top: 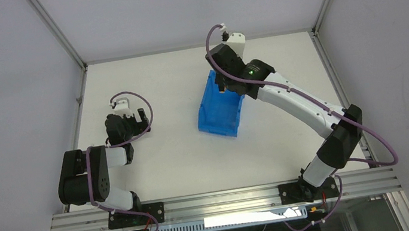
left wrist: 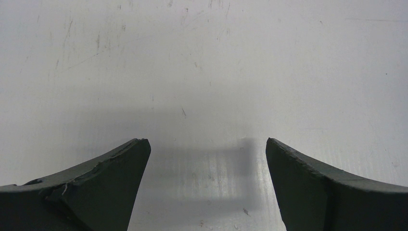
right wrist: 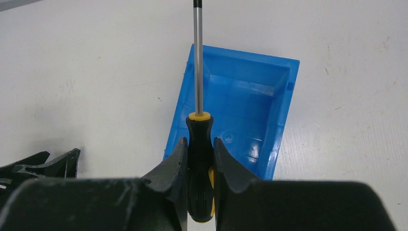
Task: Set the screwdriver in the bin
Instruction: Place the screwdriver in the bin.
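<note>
The blue bin (top: 221, 112) sits mid-table, open top up, and holds nothing; it also shows in the right wrist view (right wrist: 240, 110). My right gripper (top: 223, 82) hovers over the bin's far end, shut on the black and yellow handle of the screwdriver (right wrist: 199, 144). In the wrist view the gripper (right wrist: 199, 144) holds it with the thin metal shaft (right wrist: 197, 57) pointing forward, along the bin's left wall. In the top view only a small orange bit of the screwdriver (top: 221, 89) shows. My left gripper (top: 130, 118) rests low at the left, open and empty (left wrist: 206, 144).
The white table (top: 172, 162) has raised rails at its left (top: 77, 109) and right (top: 332, 73) edges. The right arm's links (top: 303, 107) stretch diagonally from the near right corner to the bin.
</note>
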Controlling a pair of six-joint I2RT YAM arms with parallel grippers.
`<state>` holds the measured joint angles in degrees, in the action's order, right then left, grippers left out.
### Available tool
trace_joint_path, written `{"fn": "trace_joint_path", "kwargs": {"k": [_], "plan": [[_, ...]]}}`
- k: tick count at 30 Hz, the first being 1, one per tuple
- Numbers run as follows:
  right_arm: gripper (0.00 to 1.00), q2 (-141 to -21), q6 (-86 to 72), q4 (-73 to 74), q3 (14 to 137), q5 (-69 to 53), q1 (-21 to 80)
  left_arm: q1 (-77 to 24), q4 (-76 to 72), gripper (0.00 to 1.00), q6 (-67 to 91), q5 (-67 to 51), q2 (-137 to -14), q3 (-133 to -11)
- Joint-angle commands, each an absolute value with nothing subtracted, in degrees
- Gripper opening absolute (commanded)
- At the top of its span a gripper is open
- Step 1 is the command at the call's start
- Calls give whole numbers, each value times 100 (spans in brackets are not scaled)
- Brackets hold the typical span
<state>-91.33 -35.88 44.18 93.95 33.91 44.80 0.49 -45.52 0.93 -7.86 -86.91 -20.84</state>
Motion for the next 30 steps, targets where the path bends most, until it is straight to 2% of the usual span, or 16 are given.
{"fn": "trace_joint_path", "kwargs": {"k": [1, 13, 30], "plan": [[0, -9083, -4025, 4052, 9365, 3842, 4536, 125, -4861, 100, 185, -861, -8622, -2057], [0, -9338, -4473, 3483, 8170, 3689, 4597, 125, -4860, 100, 185, -861, -8622, -2057], [0, -10533, -4679, 2830, 7691, 3741, 4599, 124, -4861, 100, 185, -861, -8622, -2057]]}}
